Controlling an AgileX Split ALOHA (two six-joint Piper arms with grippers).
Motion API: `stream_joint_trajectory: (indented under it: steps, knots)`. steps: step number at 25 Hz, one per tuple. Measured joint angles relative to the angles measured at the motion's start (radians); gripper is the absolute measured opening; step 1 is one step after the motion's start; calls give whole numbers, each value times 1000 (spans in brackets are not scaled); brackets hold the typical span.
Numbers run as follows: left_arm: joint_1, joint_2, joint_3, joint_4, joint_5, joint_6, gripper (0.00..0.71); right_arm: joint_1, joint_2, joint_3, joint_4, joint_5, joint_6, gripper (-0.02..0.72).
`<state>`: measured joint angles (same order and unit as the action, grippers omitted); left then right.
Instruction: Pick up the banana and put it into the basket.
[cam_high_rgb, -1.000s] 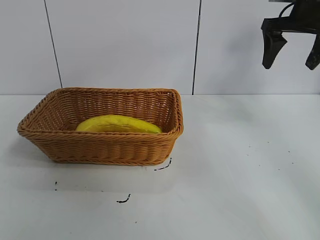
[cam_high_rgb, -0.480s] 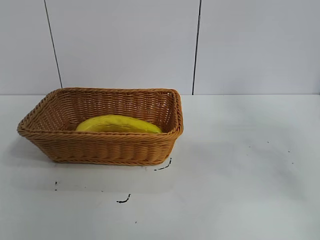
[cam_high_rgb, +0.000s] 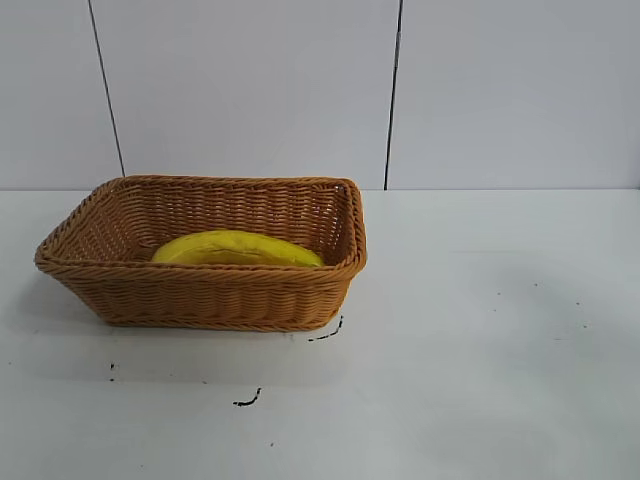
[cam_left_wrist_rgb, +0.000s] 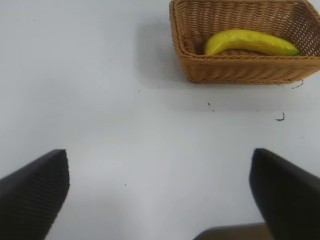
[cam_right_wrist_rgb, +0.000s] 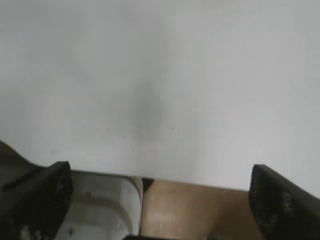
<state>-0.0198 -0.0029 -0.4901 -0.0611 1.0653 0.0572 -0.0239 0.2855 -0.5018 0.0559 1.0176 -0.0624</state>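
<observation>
Your banana (cam_high_rgb: 237, 249) lies inside the wicker basket (cam_high_rgb: 205, 295) on the white surface (cam_high_rgb: 480, 340). Both the left end effector (cam_left_wrist_rgb: 159, 192) and the right end effector (cam_right_wrist_rgb: 160, 200) gape wide, holding nothing.

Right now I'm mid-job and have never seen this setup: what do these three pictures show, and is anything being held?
It is a table rig with two robot arms, each ending in jaws. One picture comes from an outside camera facing the white table; no arm is in it. It shows the wicker basket with the banana lying inside.

The other two come from cameras on the wrists. The left gripper hangs over bare table, jaws wide apart, looking toward the basket. The right gripper also has its jaws wide apart, over the table's edge. Neither holds anything. A few dark specks mark the table.
</observation>
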Motion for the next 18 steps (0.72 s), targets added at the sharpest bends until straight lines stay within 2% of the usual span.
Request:
stream_joint_trajectory:
  steps: [7,18]
  knots:
    - [0,0,0,0,0,0,695,0,-270,4,-2,2,1,689]
    - [0,0,0,0,0,0,695,0,-291,6,-2,3,1,689]
